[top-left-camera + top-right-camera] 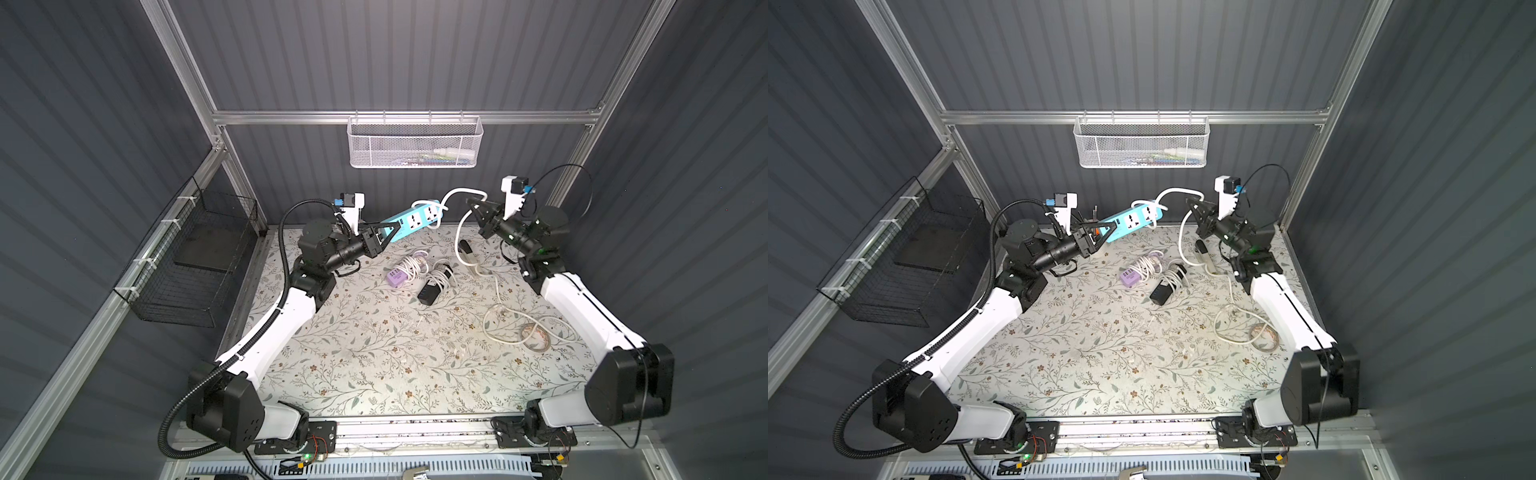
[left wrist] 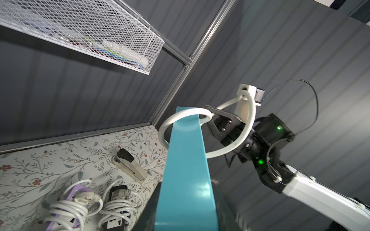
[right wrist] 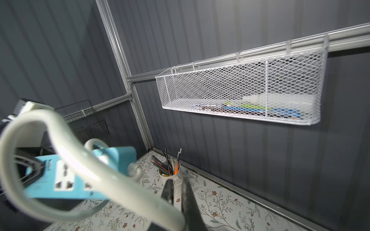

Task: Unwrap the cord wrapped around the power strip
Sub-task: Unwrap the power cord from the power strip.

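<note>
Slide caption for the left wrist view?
Left hand holds the blue power strip while the right hand grips the white cord looped around its far end.

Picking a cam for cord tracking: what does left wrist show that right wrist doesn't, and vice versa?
Left wrist only: stapler, purple adapter and black adapter, both cord-wound. Right wrist only: pen cup, black wire basket, sockets. Both: blue power strip, white cord looping off its end, white mesh basket.
</note>
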You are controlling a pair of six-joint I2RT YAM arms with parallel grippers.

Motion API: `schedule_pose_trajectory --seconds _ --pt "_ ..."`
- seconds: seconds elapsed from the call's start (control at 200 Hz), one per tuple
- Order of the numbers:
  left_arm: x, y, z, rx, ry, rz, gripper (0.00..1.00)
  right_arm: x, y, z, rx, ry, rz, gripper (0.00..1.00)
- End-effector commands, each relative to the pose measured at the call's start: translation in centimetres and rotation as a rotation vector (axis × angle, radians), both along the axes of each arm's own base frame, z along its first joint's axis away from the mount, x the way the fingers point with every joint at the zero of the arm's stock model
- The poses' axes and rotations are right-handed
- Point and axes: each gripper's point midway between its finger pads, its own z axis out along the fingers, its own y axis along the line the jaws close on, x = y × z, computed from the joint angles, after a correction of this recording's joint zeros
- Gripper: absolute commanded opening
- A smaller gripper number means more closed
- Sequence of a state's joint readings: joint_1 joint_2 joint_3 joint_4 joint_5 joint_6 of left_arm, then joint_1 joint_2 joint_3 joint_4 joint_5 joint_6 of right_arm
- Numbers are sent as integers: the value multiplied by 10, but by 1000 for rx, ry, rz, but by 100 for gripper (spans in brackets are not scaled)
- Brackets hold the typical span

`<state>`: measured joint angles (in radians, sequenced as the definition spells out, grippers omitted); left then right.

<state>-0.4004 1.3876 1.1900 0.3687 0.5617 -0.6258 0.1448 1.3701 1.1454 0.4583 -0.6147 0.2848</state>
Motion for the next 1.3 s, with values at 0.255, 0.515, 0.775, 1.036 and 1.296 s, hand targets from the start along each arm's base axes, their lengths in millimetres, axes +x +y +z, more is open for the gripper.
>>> schedule_pose_trajectory --seconds 0.255,0.515,0.775,1.036,1.296 --pt "38 7 56 -11 -199 76 0 -44 15 -111 -54 330 130 0" --pt "27 -1 94 -121 -245 -20 0 -17 44 -171 -144 493 124 0" --pt "-11 -26 78 -173 -170 -182 0 47 58 -185 -131 572 86 0" --pt "-39 -56 24 -181 -7 -304 0 95 61 -146 -105 532 66 0" --pt "-44 -55 -49 -105 141 -278 0 101 23 -68 -85 416 7 0"
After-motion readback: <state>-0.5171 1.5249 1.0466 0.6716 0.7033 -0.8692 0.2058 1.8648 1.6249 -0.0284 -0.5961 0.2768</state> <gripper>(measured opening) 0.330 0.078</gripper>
